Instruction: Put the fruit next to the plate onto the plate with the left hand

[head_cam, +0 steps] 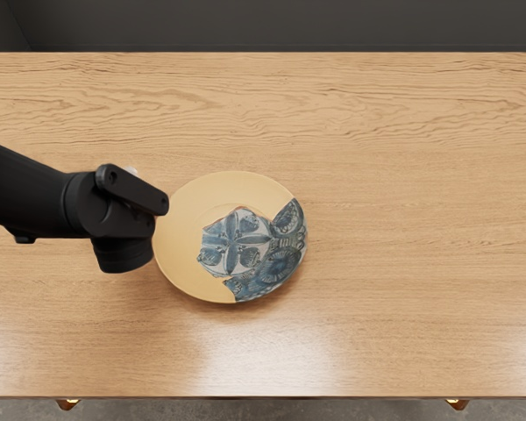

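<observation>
Left hand: low over table, touching or just beside plate's left rim; grasping or empty, cannot tell.
Plate: tan, blue-patterned patch, nothing on it.
Fruit: not visible, possibly hidden under hand.
Status, judged: transfer not done; placing on plate remains.

the left robot hand hangs wrist-bent, turned downward, with its black forearm stretching away level to the hand's left.

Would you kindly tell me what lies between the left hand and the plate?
In the head view nothing shows between them: the left hand overlaps the left rim of the plate in the picture, with no bare table visible between the two.
</observation>
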Controlling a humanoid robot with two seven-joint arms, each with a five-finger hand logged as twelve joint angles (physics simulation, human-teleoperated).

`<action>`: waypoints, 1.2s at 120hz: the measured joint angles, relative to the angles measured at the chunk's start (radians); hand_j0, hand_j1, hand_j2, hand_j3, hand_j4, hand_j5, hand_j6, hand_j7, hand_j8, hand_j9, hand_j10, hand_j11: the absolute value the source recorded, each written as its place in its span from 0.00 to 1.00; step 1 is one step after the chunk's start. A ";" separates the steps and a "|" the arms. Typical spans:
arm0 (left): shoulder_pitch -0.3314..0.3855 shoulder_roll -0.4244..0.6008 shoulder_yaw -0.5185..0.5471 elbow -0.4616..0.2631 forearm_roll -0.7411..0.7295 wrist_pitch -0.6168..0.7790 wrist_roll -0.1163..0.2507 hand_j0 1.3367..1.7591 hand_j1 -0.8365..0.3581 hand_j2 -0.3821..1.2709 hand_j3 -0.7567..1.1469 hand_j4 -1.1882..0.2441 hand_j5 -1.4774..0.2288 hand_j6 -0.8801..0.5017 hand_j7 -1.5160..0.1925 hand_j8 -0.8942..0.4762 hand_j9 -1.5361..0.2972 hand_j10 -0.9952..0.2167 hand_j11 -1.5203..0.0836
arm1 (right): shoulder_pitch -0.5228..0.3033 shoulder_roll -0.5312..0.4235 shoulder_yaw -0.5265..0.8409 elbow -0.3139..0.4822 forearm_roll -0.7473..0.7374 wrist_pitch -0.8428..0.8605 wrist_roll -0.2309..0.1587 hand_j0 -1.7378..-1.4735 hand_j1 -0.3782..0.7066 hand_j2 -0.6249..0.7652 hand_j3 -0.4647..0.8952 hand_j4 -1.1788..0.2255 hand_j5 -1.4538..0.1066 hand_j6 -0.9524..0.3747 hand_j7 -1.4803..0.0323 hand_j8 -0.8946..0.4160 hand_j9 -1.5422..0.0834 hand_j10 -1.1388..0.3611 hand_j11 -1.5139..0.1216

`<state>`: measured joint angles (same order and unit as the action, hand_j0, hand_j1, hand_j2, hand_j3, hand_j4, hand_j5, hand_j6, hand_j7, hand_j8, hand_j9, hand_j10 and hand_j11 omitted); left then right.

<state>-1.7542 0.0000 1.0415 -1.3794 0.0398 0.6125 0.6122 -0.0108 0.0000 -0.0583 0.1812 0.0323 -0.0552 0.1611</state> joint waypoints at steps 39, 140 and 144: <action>0.036 0.000 0.002 0.043 0.005 -0.004 -0.001 0.73 0.39 0.48 0.40 0.52 0.28 0.41 0.29 0.35 0.27 0.22 0.29 | 0.000 0.000 0.000 -0.001 0.000 0.000 0.000 0.30 0.07 0.44 0.34 0.81 0.90 0.69 0.95 0.65 0.92 0.73 0.90; -0.310 0.000 0.031 -0.167 -0.068 -0.008 -0.002 0.73 0.52 0.46 0.40 0.52 0.16 0.43 0.18 0.35 0.17 0.17 0.21 | 0.014 0.000 0.000 -0.011 0.003 0.000 -0.001 0.30 0.07 0.44 0.34 0.81 0.90 0.69 0.95 0.65 0.92 0.73 0.90; -0.338 0.000 0.024 -0.198 -0.079 -0.008 -0.002 0.73 0.51 0.46 0.40 0.53 0.17 0.44 0.18 0.35 0.17 0.16 0.20 | 0.014 0.000 0.000 -0.011 0.003 0.000 -0.001 0.30 0.07 0.44 0.34 0.81 0.90 0.69 0.95 0.65 0.92 0.73 0.90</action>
<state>-2.0923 0.0000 1.0652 -1.5775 -0.0389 0.6046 0.6104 0.0029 0.0000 -0.0583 0.1703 0.0351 -0.0552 0.1596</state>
